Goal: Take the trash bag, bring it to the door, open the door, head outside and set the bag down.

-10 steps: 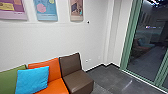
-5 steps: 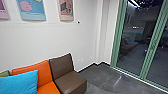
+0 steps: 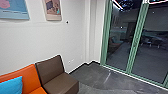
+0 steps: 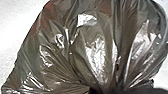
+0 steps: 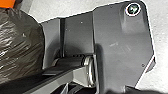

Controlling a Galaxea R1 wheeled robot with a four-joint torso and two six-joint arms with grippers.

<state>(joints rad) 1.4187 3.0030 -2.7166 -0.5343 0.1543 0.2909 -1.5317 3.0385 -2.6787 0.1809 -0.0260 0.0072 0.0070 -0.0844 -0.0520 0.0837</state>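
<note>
The dark, shiny trash bag (image 4: 97, 50) looms large in the left wrist view, its folds drawn together toward my left gripper (image 4: 103, 90), which is shut on it. In the right wrist view the rounded side of the trash bag (image 5: 20, 47) is beside the robot's own dark base plate. The glass door (image 3: 133, 47), with green frames, stands at the right of the head view, closed as far as I can see, dark behind the panes. How my right gripper stands cannot be made out.
At lower left are a brown seat (image 3: 58, 81), an orange seat (image 3: 26, 75) and a blue cushion (image 3: 11, 86) along the white wall (image 3: 42, 42). Grey tiled floor (image 3: 97, 78) stretches from the brown seat toward the door's sill. Posters hang above.
The head camera has turned to the right, bringing more of the glass door into view and less of the seats and posters.
</note>
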